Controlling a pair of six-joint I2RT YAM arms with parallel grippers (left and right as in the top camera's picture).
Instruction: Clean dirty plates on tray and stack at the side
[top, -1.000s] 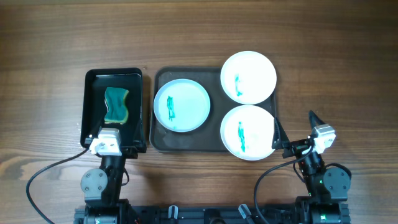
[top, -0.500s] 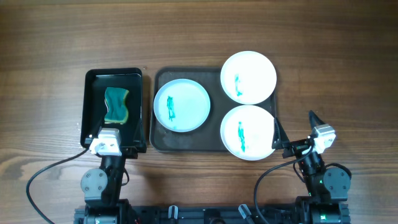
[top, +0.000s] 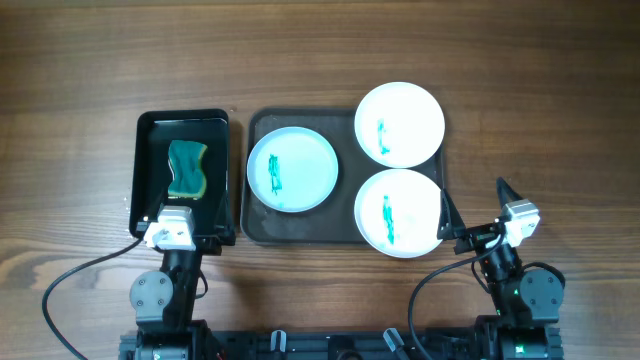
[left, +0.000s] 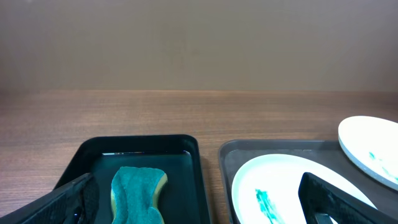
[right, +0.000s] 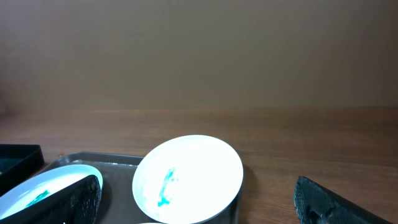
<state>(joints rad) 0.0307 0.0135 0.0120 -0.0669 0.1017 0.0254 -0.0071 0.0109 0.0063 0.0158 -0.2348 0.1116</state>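
Note:
Three white plates with teal smears lie on a dark grey tray (top: 260, 228): one at the left (top: 292, 169), one at the back right (top: 400, 124), one at the front right (top: 398, 212). A teal sponge (top: 186, 169) lies in a black bin (top: 145, 180) left of the tray. My left gripper (top: 190, 235) is open and empty at the bin's near edge; its view shows the sponge (left: 138, 193) and left plate (left: 292, 190). My right gripper (top: 472, 210) is open and empty, just right of the front right plate. Its view shows the back right plate (right: 188, 177).
The wooden table (top: 540, 110) extends around the tray and bin. Both arm bases and their cables sit at the near edge of the table.

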